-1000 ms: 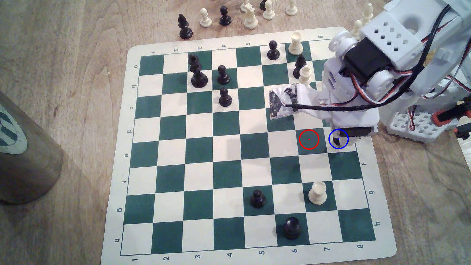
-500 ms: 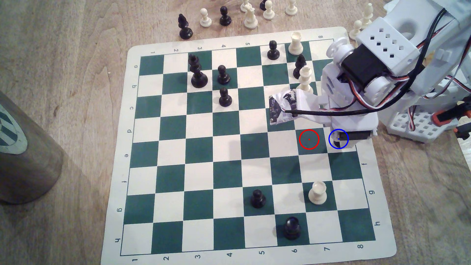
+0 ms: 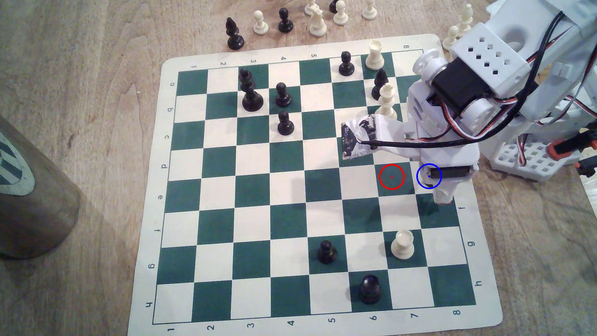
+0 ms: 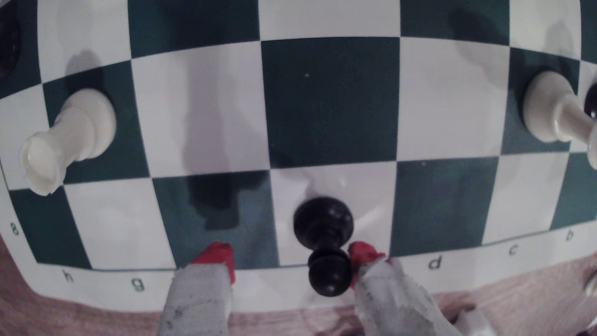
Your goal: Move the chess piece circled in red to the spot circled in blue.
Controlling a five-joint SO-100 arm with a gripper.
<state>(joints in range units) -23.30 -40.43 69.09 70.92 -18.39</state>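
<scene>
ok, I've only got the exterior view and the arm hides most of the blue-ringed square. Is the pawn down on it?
Observer: Yes. In the wrist view the black pawn stands upright with its base on the cream spot.
Operator: Jaws open?
Observer: The gripper is open; one red fingertip sits well clear of the pawn.
Operator: And the other one?
Observer: The other fingertip is right beside the pawn's neck; I cannot tell whether it touches.
</scene>
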